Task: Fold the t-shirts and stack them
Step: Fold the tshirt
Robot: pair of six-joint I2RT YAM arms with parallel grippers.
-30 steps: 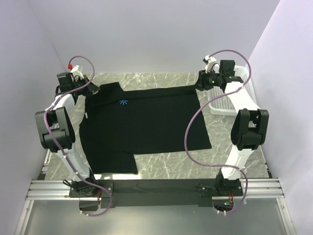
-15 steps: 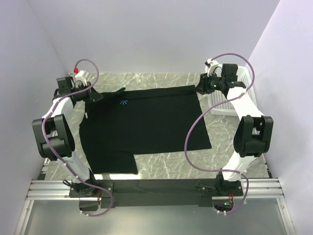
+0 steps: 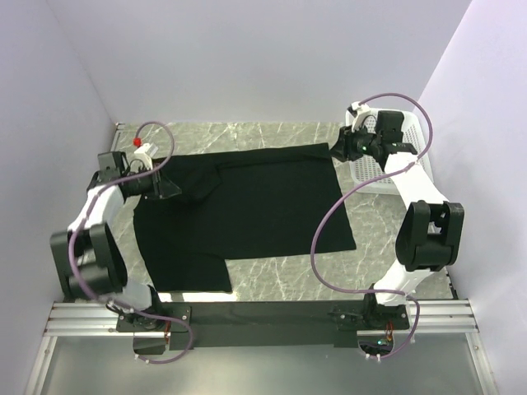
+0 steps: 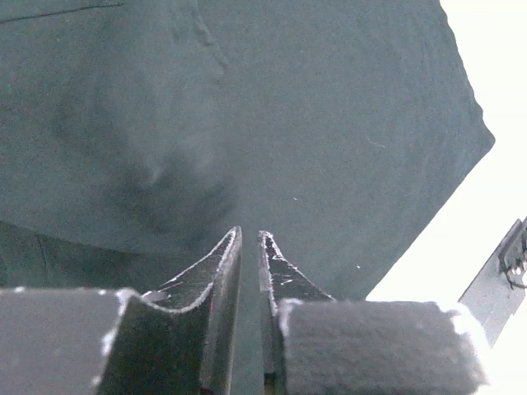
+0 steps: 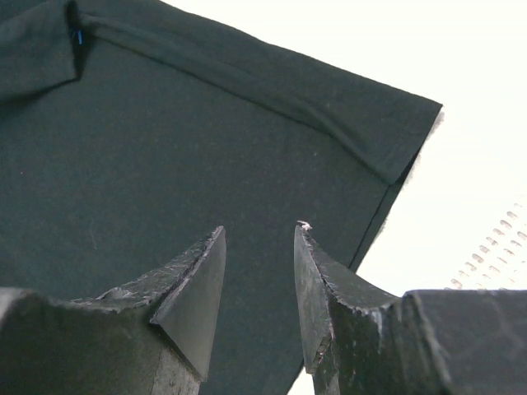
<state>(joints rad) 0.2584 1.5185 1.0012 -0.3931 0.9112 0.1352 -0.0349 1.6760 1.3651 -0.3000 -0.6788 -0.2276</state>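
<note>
Black t-shirt point(image 3: 263, 206) lies spread on the worktop point(image 3: 280, 276), its far-left shoulder flapped inward. My left fingers point(image 4: 216, 276) sit barely parted over that flap, empty. Right fingers point(image 5: 193, 280) hang apart above the far-right corner. First fold underway, I reckon. Next I need a clean pinch on both far corners.

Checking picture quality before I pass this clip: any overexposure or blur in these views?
Top external: evenly lit, left arm motion-blurred. Left wrist: table blown out white, t-shirt soft with a blurred patch upper left. Right wrist: table washed out, basket barely readable.
</note>
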